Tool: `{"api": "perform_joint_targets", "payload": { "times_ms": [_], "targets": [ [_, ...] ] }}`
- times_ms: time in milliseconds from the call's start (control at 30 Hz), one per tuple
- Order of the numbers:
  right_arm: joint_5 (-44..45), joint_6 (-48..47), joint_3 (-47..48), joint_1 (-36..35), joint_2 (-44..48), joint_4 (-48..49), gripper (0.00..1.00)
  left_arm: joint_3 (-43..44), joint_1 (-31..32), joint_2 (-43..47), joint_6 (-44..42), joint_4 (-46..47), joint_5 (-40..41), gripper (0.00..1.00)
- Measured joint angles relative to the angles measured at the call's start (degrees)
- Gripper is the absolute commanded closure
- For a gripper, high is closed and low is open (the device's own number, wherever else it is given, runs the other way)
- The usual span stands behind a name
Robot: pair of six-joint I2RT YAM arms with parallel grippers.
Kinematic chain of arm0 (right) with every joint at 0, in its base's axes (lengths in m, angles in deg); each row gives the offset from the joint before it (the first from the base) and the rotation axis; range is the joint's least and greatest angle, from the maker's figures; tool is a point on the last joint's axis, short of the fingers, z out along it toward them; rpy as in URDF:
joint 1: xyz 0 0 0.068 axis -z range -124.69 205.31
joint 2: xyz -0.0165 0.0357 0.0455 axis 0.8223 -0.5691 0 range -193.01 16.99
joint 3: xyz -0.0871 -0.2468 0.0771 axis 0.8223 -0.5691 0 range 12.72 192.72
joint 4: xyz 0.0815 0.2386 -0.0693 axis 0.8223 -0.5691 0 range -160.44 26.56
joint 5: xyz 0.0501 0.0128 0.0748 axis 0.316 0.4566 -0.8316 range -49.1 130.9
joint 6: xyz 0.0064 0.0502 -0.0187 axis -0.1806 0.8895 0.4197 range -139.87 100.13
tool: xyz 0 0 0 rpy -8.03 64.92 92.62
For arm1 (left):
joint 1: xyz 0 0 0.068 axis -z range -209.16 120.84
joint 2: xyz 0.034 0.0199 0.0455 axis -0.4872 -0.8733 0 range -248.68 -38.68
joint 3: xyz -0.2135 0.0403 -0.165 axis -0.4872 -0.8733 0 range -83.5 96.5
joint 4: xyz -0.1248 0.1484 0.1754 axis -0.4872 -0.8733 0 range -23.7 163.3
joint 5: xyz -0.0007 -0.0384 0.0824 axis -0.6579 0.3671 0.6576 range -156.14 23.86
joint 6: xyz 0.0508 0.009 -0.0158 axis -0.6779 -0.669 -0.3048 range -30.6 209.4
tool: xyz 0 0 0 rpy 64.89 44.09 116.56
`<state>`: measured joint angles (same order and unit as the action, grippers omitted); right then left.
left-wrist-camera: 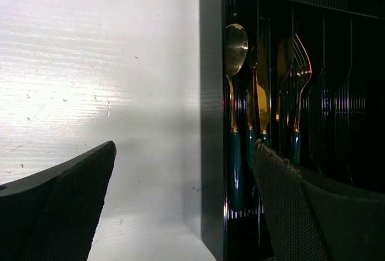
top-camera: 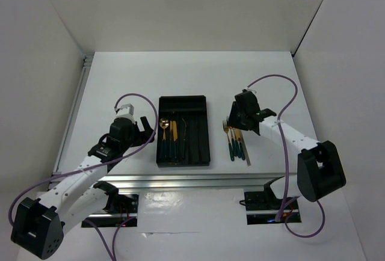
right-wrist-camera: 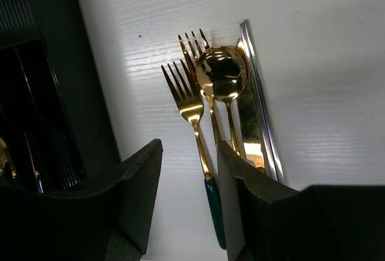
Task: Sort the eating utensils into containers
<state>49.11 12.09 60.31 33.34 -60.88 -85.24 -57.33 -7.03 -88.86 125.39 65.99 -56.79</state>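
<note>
Right end effector (right-wrist-camera: 189, 153) hung low over the loose utensils (top-camera: 236, 142), jaws partway apart and straddling the green handle of the nearest fork (right-wrist-camera: 191, 107). A gap showed on the tray side, so nothing was pinched yet. That fork lay just beside a second fork (right-wrist-camera: 194, 50), which was partly covered by a spoon (right-wrist-camera: 221, 71). Beyond these lay a knife (right-wrist-camera: 249, 135) and a thin silver piece (right-wrist-camera: 258, 86).

Judgement: the grip should sit square on the handle and take this fork alone, since its neighbour lay close on the side away from the tray. A straight lift should avoid dragging the spoon.

Left end effector (left-wrist-camera: 185, 150) stood wide open and empty at the left wall of the black tray (top-camera: 183, 100). Tray sat left of the pile, with sorted pieces (left-wrist-camera: 261, 98) in its left compartments.

Worktop (top-camera: 120, 74) was white, glossy and lightly scuffed. White walls (top-camera: 192, 8) closed in three sides.
</note>
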Motion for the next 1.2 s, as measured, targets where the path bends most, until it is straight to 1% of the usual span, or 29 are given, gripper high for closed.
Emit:
{"api": "perform_joint_targets", "payload": {
  "times_ms": [167, 400, 533, 633, 1133, 1200],
  "targets": [
    [0.22, 0.17, 0.00, -0.81, -0.79, -0.07, 0.53, 0.00, 0.00, -0.48, 0.00, 0.00, 0.00, 0.00],
    [1.14, 0.50, 0.00, -3.26, -4.68, -0.15, 0.53, -0.04, 0.00, -0.74, 0.00, 0.02, 0.00, 0.00],
    [1.22, 0.63, 0.00, -3.58, -6.29, -0.17, 0.56, -0.04, 0.00, -1.60, 0.00, 0.02, 0.00, 0.00],
    [1.27, 0.81, 0.00, -4.33, -6.97, -0.17, 0.60, -0.04, 0.00, -2.58, 0.00, 0.02, 0.00, 0.00],
    [1.42, 1.68, -1.55, -5.16, -9.03, -0.33, 0.60, -0.04, 0.00, -2.99, -0.09, 0.02, 0.00, 0.00],
    [1.42, 1.70, -1.60, -5.16, -9.42, -0.24, 0.62, -0.04, 0.00, -2.99, -0.09, 0.02, 0.00, 0.00]
  ]
}}
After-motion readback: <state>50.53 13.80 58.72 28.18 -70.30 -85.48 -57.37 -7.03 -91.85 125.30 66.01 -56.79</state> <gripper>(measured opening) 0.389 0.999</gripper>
